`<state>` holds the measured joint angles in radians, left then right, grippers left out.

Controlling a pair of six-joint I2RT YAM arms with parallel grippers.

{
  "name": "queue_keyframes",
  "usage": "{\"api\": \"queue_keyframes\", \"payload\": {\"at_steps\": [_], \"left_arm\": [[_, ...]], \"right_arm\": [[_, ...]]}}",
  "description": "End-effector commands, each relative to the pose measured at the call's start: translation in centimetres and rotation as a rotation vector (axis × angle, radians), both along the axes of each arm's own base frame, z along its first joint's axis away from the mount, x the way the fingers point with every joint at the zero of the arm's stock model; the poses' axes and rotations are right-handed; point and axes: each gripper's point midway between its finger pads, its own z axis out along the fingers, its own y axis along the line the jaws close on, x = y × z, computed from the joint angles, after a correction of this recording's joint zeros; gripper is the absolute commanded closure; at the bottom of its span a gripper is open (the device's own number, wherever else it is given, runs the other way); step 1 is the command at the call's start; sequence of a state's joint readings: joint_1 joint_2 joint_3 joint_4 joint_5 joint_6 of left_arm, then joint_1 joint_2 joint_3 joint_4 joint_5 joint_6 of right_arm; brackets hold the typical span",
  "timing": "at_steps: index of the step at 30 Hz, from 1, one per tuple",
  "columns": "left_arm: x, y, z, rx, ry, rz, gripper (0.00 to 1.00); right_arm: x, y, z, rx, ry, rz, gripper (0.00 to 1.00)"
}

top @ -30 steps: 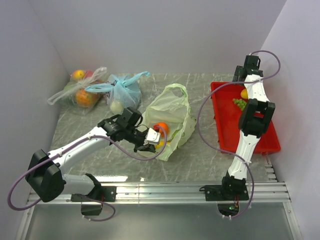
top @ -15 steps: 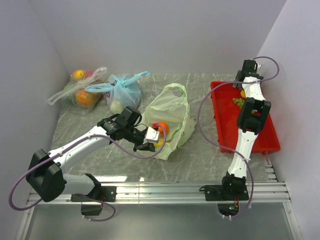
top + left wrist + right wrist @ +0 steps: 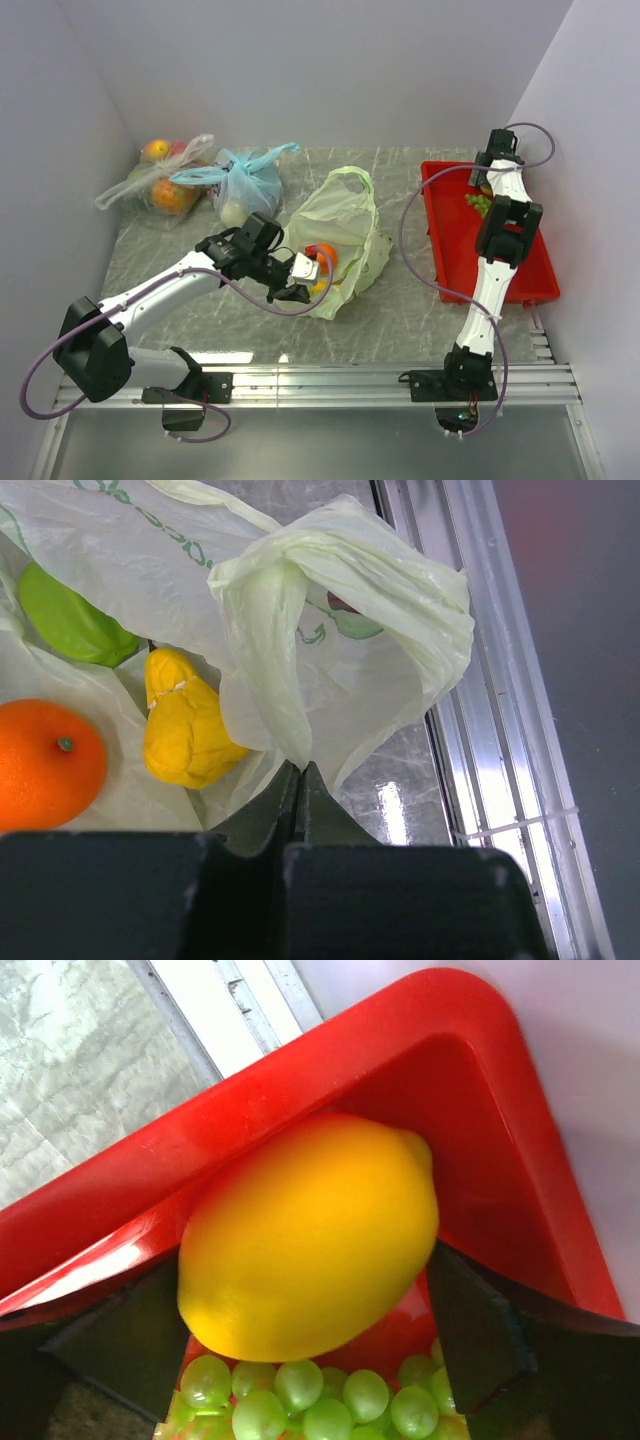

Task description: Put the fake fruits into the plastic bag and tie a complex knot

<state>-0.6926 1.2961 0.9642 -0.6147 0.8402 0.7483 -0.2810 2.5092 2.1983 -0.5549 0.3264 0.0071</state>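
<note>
The pale green plastic bag point(image 3: 345, 225) lies mid-table, its mouth toward my left arm. My left gripper point(image 3: 305, 272) is shut on a fold of the bag's rim point(image 3: 300, 750) and holds it up. Inside the bag point(image 3: 340, 610) lie a bright orange ball point(image 3: 45, 765) and a yellow fruit point(image 3: 185, 730); the ball also shows in the top view point(image 3: 322, 254). My right gripper point(image 3: 300, 1290) is open, a finger on each side of a yellow lemon-like fruit point(image 3: 310, 1240) in the red tray's far corner. A green grape bunch point(image 3: 310, 1400) lies just below it, also visible from above point(image 3: 478, 203).
The red tray point(image 3: 520, 270) sits at the right, against the wall. A light blue bag point(image 3: 240, 185) and a clear bag of orange and red fruits point(image 3: 160, 180) stand at the back left. A metal rail point(image 3: 380, 380) runs along the near edge.
My right arm has come down at the tray's far corner, over the yellow fruit. My left gripper has stayed shut on the bag, nearly still.
</note>
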Motion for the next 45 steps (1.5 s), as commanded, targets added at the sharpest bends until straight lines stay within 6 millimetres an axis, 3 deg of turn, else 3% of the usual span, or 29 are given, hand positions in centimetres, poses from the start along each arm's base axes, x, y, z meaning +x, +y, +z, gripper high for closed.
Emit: {"api": "queue_keyframes", "payload": {"at_steps": [1, 4, 9, 13, 16, 23, 31, 35, 36, 38, 39, 41, 42, 45], "left_arm": [[0.2, -0.5, 0.9, -0.029, -0.011, -0.025, 1.0], [0.2, -0.4, 1.0, -0.028, -0.014, -0.022, 1.0], [0.2, -0.3, 1.0, -0.029, -0.019, -0.024, 1.0], [0.3, -0.3, 1.1, -0.03, -0.023, -0.023, 1.0], [0.3, -0.3, 1.0, -0.028, -0.022, -0.025, 1.0], [0.4, -0.2, 1.2, -0.029, -0.024, -0.019, 1.0], [0.5, 0.0, 1.3, -0.017, -0.029, -0.013, 1.0], [0.5, 0.0, 1.1, -0.015, -0.02, -0.007, 1.0], [0.5, -0.1, 1.1, -0.015, -0.012, -0.006, 1.0], [0.6, -0.2, 1.3, -0.019, -0.015, -0.004, 1.0], [0.6, -0.2, 1.3, -0.019, -0.015, -0.003, 1.0], [0.7, -0.3, 1.5, -0.023, -0.02, -0.005, 1.0], [0.7, -0.3, 1.5, -0.021, -0.025, -0.008, 1.0], [0.7, -0.3, 1.6, -0.025, -0.028, -0.011, 1.0]], "right_arm": [[0.4, 0.4, 0.0, 0.014, -0.012, 0.058, 0.14], [0.1, 0.5, 0.9, 0.019, -0.032, 0.064, 0.27], [-0.3, 1.3, 3.1, 0.024, -0.075, 0.094, 0.4], [-1.2, 1.7, 3.6, 0.035, -0.063, 0.102, 0.54], [-1.7, 2.2, 4.4, 0.046, -0.069, 0.116, 0.71], [-3.3, 4.1, 7.4, 0.083, -0.101, 0.149, 0.74], [-6.6, 6.5, 14.5, 0.086, -0.159, 0.273, 0.79], [-9.5, 9.7, 18.3, 0.133, -0.186, 0.437, 0.79], [-10.3, 11.0, 20.5, 0.146, -0.227, 0.492, 0.79], [-12.3, 13.2, 21.6, 0.194, -0.206, 0.597, 0.79], [-13.5, 15.9, 23.8, 0.262, -0.26, 0.71, 0.79], [-16.4, 18.8, 24.5, 0.337, -0.22, 0.836, 0.79], [-17.8, 20.1, 26.4, 0.343, -0.254, 0.897, 0.79], [-21.8, 24.9, 29.4, 0.4, -0.289, 1.077, 0.79]]}}
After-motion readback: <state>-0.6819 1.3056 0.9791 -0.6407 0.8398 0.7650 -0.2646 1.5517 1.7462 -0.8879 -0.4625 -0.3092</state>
